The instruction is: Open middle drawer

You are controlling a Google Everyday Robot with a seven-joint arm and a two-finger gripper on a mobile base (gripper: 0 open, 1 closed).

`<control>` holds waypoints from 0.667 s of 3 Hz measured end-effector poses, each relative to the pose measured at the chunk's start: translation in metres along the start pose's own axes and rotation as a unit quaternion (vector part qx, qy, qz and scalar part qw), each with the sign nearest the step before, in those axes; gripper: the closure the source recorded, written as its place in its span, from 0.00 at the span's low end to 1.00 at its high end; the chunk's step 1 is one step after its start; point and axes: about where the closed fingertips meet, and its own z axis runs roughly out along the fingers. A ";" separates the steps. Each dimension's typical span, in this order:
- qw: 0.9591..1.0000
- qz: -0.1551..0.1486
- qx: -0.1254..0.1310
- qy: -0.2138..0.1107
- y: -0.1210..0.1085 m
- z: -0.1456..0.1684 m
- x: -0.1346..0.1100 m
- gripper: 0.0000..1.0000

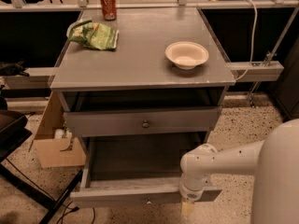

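Note:
The middle drawer (117,197) is a wide grey drawer with a small round knob (148,201). It stands pulled far out toward me and its empty inside shows. Above it is the taller-fronted top drawer (103,122) with its own knob, under a dark gap below the tabletop. The lowest drawer is hidden under the open one. My gripper (188,208) hangs from the white arm (219,160), pointing down at the right part of the open drawer's front edge.
On the grey tabletop (140,64) stand a red can (108,4), a green snack bag (93,34) and a white bowl (187,55). A cardboard box (53,148) and a black stand (18,139) sit on the floor at the left.

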 end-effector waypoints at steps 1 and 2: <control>1.000 0.000 0.000 0.000 -0.004 -0.004 -0.002 0.66; 1.000 0.000 0.000 0.000 -0.011 -0.009 -0.004 0.89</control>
